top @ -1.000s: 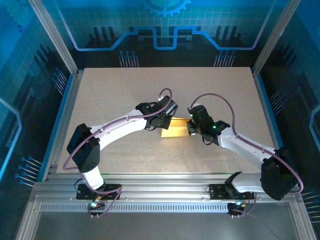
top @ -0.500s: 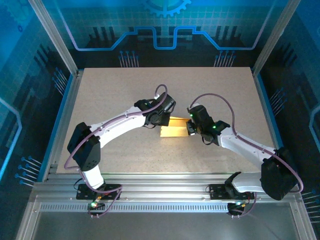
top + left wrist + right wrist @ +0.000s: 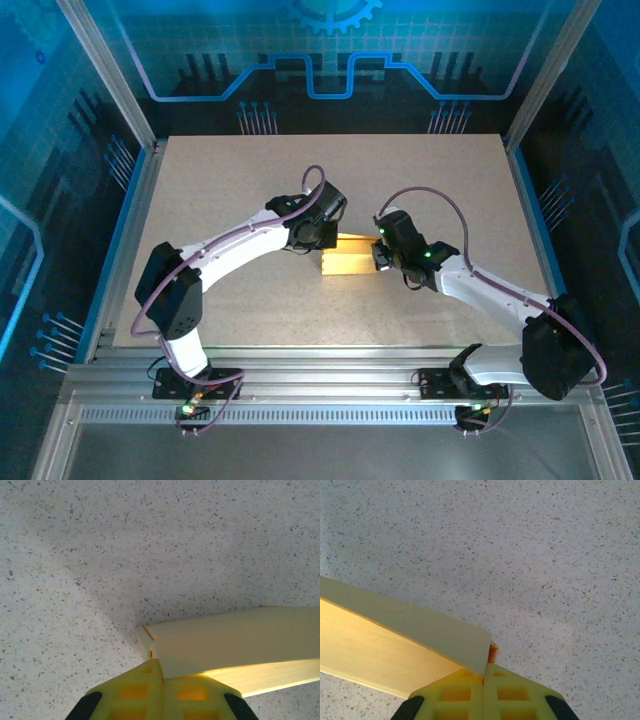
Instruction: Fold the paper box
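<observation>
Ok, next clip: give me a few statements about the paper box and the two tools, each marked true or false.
1. The left tool is shut on one end of the paper box. True.
2. The right tool hangs open, away from the box. False: it is shut on the box's other end.
3. The box lies as a flat, unfolded sheet. False: two panels meet at a fold along its length.
4. The box is near the middle of the table, between the two arms. True.
</observation>
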Robot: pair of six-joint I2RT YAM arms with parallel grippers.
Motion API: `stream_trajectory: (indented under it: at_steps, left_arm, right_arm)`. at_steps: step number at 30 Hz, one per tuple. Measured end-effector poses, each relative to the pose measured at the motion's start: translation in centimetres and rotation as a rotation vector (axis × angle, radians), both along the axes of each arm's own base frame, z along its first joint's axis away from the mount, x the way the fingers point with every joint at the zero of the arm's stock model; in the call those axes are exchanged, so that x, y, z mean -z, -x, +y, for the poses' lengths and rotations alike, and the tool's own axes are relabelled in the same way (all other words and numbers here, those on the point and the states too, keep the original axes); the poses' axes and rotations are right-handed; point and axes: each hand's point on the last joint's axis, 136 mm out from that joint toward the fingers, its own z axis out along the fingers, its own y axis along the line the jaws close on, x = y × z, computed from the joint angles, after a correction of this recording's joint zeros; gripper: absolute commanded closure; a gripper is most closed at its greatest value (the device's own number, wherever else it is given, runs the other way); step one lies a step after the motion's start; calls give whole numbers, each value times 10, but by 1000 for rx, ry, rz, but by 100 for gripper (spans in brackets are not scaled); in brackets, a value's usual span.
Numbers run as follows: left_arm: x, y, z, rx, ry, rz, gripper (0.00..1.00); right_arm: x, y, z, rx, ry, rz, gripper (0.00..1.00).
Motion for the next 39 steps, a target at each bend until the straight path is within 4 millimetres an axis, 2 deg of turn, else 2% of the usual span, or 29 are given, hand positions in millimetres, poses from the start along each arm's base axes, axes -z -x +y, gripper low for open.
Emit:
stream_trajectory:
  at_steps: [13,39]
  left_arm:
    - [5,-11,-1,-47,65,-85,100]
    - [12,-5,-4,75,52,-326,100]
  right_arm:
    - [1,-3,0,28,-23,-8,100]
    - [5,6,-1,49,-91,-38,100]
